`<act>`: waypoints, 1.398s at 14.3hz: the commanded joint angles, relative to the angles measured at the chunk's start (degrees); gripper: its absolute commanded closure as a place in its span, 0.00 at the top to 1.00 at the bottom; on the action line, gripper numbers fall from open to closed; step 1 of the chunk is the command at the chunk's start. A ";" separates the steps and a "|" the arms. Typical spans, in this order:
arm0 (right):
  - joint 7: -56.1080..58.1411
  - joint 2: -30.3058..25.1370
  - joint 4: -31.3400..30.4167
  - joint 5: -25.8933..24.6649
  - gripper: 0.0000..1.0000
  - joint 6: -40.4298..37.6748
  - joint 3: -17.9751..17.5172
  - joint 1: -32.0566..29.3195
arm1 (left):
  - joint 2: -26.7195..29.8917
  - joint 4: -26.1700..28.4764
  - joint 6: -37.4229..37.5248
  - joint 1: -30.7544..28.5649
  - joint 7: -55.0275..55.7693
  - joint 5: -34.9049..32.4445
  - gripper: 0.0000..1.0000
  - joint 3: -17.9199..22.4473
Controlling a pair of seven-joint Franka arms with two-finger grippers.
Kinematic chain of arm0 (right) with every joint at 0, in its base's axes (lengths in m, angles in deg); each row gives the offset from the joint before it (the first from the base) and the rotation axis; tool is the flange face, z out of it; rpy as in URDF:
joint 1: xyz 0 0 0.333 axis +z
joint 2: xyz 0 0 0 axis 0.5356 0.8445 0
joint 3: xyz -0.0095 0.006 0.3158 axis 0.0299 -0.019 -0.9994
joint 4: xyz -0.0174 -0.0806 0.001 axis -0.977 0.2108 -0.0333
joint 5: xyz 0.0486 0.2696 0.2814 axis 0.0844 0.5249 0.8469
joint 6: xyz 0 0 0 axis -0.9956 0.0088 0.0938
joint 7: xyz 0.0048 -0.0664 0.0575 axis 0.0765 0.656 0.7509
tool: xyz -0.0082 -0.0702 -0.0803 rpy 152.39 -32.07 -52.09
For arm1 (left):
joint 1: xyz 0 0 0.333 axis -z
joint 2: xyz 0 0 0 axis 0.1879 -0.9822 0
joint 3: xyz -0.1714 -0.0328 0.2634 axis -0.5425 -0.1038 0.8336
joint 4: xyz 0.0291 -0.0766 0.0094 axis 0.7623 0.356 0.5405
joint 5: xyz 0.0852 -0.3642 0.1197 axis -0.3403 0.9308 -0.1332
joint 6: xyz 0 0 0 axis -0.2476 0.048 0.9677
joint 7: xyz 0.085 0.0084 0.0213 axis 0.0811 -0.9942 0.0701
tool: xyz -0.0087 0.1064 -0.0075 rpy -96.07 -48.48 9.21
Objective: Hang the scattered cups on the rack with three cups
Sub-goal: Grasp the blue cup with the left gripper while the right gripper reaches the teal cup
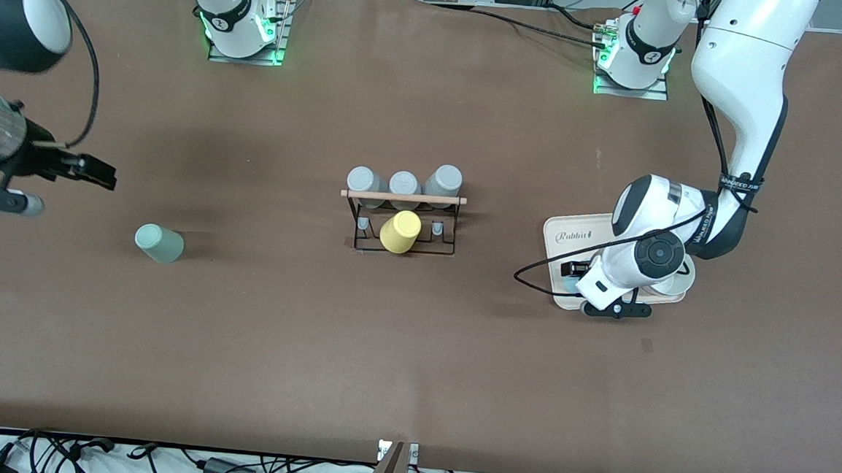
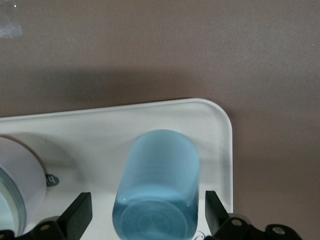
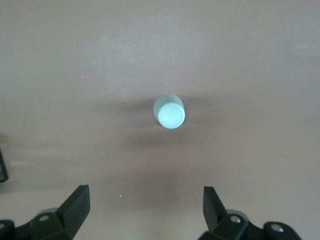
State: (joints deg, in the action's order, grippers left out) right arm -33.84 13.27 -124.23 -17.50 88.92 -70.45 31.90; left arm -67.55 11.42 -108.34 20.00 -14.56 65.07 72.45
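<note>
Straddling blue cup (image 2: 157,187) on beige tray (image 2: 220,130): left gripper (image 2: 147,215), fingers apart, no contact. Right gripper (image 3: 145,212) also spread, up over bare table w/ green cup (image 1: 159,242) toward right arm's end. Rack (image 1: 402,217) at table center carries yellow tumbler (image 1: 400,231), 3 grey tumblers (image 1: 404,184).

Sage green cup (image 1: 159,242) stands alone on bare desk (image 1: 275,352) toward right arm's end, open brown surface all round it. Right gripper (image 3: 145,212) up in air, fingers spread wide, nothing between it and cup.

Rack (image 1: 401,221) mid-desk: three grey tumblers (image 1: 404,184) fill row farther from camera, yellow tumbler (image 1: 400,231) on middle peg of nearer row, pegs either side of it bare.

Left gripper (image 2: 148,220) low over beige tray (image 2: 215,130), open fingers straddling blue cup (image 2: 157,190); white dish (image 2: 15,180) just beside, tray rim near.
</note>
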 commanded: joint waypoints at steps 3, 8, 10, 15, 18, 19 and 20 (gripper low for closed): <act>4.55 6.94 -1.52 -0.82 1.00 7.55 -0.41 -2.58 | 0.27 -0.51 -0.26 0.14 0.89 -1.62 0.26 -0.08; 5.94 10.73 -8.20 -0.82 1.00 18.81 -0.50 -3.73 | 1.93 -1.13 1.39 0.23 1.16 -1.35 0.01 -0.87; 8.06 12.05 -10.31 -0.82 1.00 22.94 -0.41 -4.61 | 6.05 -2.18 7.44 0.06 0.46 -1.35 0.01 -3.58; 9.29 13.90 -15.22 -0.82 1.00 30.41 -0.41 -5.14 | 15.65 -14.96 26.31 0.31 0.72 0.65 0.00 -9.21; 9.29 13.90 -18.05 -0.82 1.00 33.58 -0.41 -5.40 | 15.04 -27.13 34.27 1.01 1.24 12.52 0.00 -9.21; 9.29 13.99 -18.31 -0.82 1.00 33.85 -0.41 -5.40 | 13.30 -28.71 34.10 3.55 1.16 12.27 0.00 -8.61; 9.29 14.08 -18.40 -0.82 1.00 33.86 -0.41 -5.40 | 12.15 -29.42 33.84 4.44 1.33 12.88 0.00 -8.60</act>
State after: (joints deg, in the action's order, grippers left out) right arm -25.53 28.12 -141.22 -17.59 121.44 -70.27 27.36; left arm -49.71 -13.43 -74.98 21.77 -13.78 76.23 63.56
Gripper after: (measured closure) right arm 0.000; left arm 0.339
